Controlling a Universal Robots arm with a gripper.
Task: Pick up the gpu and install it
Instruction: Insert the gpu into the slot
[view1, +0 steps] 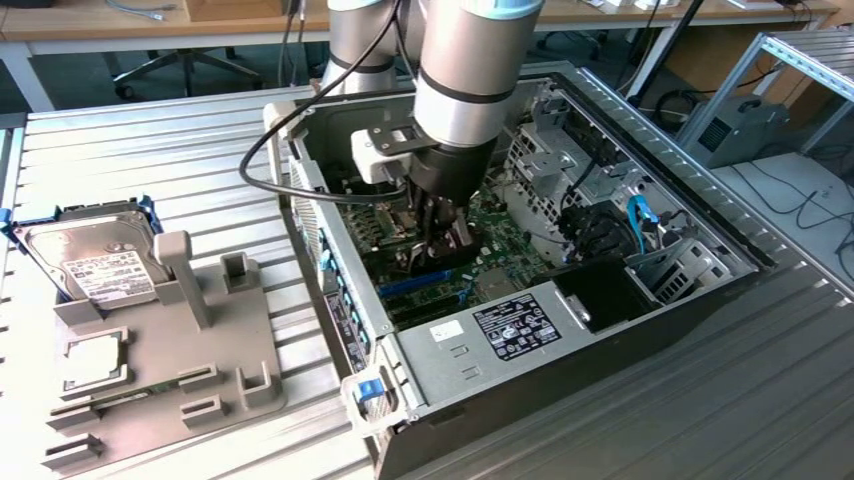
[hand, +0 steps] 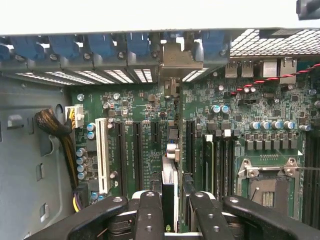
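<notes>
Hand (hand: 170, 210) closes on gpu (hand: 170, 192), held edge-on | over motherboard (hand: 150, 115) slots inside computer case (view1: 694, 300) | frame centre; hard drive (view1: 87, 255) at frame left on worktop (view1: 160, 150).

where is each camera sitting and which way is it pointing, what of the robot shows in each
Exterior view: off the arm, raised, looking down at the open computer case on the slatted table; the arm reaches into the case, and a grey fixture with a hard drive sits at this view's left.
Wrist view: on the wrist, looking straight at the motherboard; the gripper is shut on the gpu, held edge-on over the slots.
Shared: case interior, motherboard, gripper.
</notes>
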